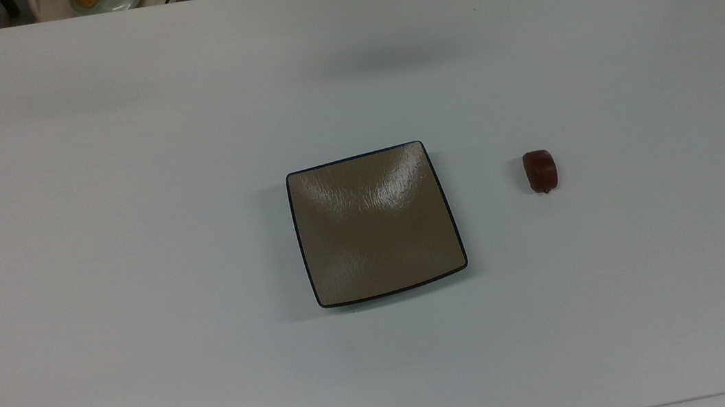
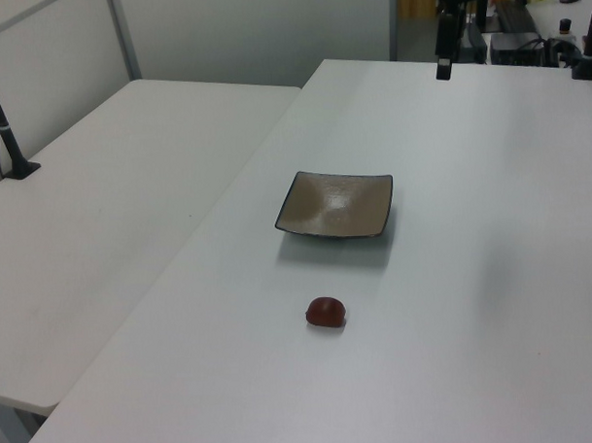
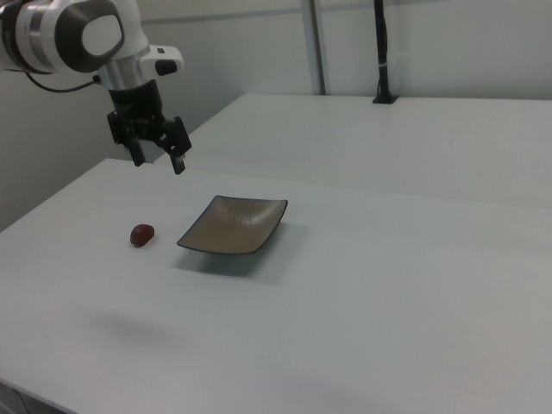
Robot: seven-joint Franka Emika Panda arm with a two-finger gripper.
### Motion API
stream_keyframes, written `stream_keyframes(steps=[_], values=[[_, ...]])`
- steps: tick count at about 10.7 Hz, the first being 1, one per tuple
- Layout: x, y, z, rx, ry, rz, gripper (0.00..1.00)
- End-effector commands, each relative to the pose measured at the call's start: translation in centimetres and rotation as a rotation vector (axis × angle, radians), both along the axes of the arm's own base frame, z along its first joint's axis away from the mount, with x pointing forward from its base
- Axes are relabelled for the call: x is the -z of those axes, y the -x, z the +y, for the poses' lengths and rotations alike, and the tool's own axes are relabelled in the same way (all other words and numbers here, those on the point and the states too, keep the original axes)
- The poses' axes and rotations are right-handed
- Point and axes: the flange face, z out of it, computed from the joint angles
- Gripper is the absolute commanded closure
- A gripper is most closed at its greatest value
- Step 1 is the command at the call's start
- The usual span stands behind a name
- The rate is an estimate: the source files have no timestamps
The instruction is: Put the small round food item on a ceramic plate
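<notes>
The broad white desk (image 1: 126, 191) carries the 2 task things. The white Franka arm (image 3: 69, 34) reaches in at the right view's upper left. Its black 2-finger gripper (image 3: 158, 158) hangs in the air above the desk with the fingers spread apart and nothing between them, well above the plate and toward the right view's left of it. The square glossy tan-brown ceramic plate (image 1: 375, 224) with a thin dark navy rim sits flat near the middle of the desk and has nothing on it. The small dark reddish-brown glossy rounded food chunk (image 1: 540, 171) lies on the bare desk, apart from the plate, toward the top view's right of it.
</notes>
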Motion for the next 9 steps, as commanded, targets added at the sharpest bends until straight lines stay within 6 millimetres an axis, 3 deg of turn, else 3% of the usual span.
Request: stream_keyframes(steps=[1,9], values=[[0.0,0.34,-0.2,-0.021,-0.003,0.007,0.0],[0.38,0.2,0.33,-0.029,-0.002,0.011,0.0]])
